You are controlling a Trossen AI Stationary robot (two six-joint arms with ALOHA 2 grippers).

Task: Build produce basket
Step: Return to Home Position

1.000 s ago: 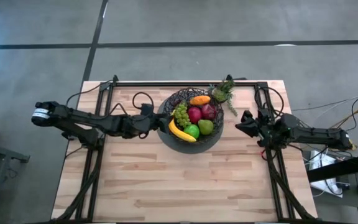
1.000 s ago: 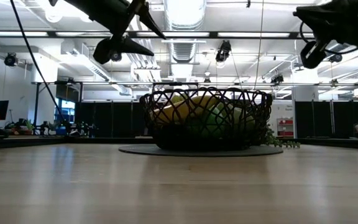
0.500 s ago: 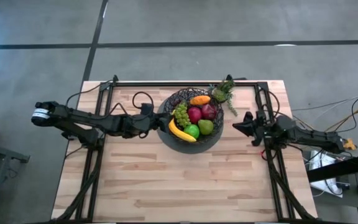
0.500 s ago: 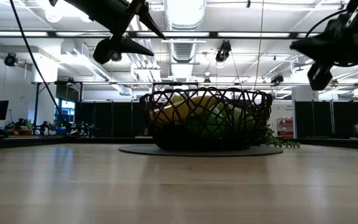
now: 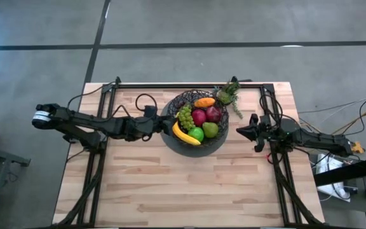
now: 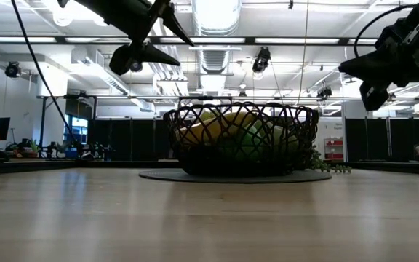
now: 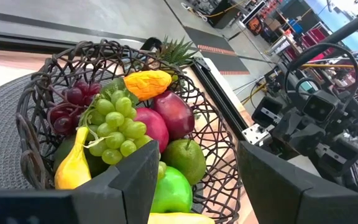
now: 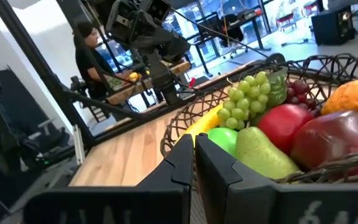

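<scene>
All produce I see sits in the basket at the tabletop's 12 o'clock; left hand wide, empty at its 9, right hand pinched closed at 3, only homing left.

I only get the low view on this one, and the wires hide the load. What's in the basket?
Observer: From above, the basket holds a banana, green grapes, red apples, a green apple and an orange piece.
Reviewer: Is the right pincer open?
Observer: No. Its wrist view shows the right pincer with fingers closed together and nothing between them.
Reviewer: Where does the left one sit relative to the basket?
Observer: From above, the left pincer hangs at the basket's left rim. Its wrist view shows it open and empty.
</scene>
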